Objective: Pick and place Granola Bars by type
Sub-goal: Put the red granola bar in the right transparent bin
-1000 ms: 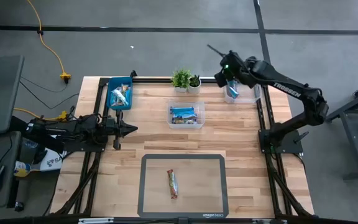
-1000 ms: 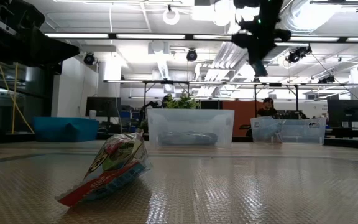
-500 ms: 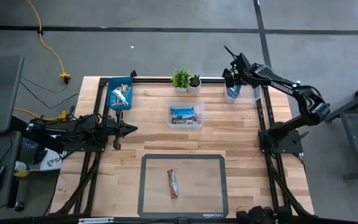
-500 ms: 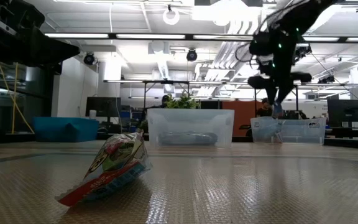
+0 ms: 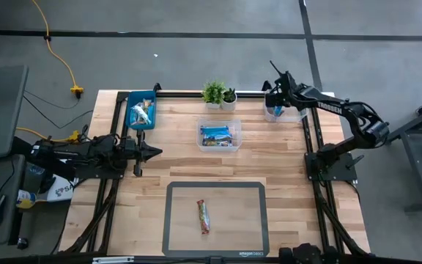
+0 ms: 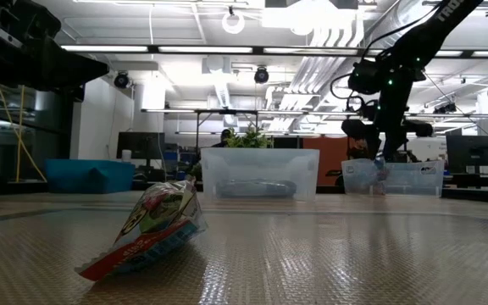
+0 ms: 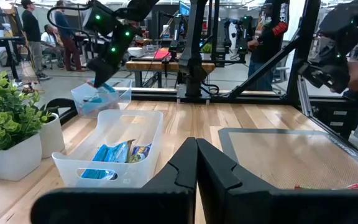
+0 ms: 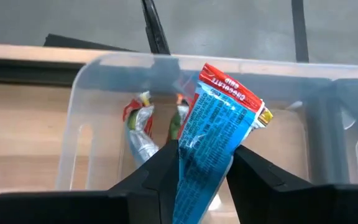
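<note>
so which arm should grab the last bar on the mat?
Left, probably. The left gripper is shut and empty, waiting nearer the bar on the mat. The right gripper is shut on a blue bar over the clear bin.

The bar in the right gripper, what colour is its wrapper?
Light blue with a red end, seen best in the right wrist view: bar pinched in the right gripper.

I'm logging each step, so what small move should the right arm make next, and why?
Probably open the fingers and drop the bar. The right gripper is shut on a blue granola bar directly above the clear bin, which already holds other bars. The left gripper waits, shut.
</note>
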### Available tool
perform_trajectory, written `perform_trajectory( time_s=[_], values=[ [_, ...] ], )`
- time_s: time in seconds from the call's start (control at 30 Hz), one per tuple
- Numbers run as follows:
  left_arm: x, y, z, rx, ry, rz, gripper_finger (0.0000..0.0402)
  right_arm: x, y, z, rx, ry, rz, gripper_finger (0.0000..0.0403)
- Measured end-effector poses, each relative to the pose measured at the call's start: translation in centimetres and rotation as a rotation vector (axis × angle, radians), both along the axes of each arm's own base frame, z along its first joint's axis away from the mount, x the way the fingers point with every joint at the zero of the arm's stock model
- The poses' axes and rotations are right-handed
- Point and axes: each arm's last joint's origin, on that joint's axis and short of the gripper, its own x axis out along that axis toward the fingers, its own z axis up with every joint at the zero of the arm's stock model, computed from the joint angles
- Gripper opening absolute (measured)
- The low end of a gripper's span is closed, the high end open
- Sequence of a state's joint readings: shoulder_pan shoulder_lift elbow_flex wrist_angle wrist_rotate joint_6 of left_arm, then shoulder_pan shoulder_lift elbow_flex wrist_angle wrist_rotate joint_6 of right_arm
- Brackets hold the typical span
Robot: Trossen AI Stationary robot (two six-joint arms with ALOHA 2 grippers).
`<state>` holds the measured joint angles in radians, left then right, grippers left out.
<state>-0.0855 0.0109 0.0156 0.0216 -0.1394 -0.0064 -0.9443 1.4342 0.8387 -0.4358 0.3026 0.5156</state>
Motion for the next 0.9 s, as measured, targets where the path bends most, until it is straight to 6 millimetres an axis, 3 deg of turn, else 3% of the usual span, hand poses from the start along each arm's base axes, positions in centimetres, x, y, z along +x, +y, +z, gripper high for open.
perform_trajectory(
  time_s=[0.2,0.6,0.73,0.9],
  values=[
    [0.0,0.0,0.0,0.000,0.000,0.000,0.0001,0.1,0.2,-0.2,0.027,-0.010,0.065,0.0132],
    [0.0,0.0,0.0,0.000,0.000,0.000,0.0001,0.4,0.0,0.2,0.027,-0.015,0.173,0.0218],
    [0.0,0.0,0.0,0.000,0.000,0.000,0.0001,1.1,-0.7,2.0,-0.025,-0.059,0.206,0.0229],
    [0.0,0.0,0.0,0.000,0.000,0.000,0.0001,1.7,-1.3,6.2,-0.137,-0.154,0.277,0.0227]
  ],
)
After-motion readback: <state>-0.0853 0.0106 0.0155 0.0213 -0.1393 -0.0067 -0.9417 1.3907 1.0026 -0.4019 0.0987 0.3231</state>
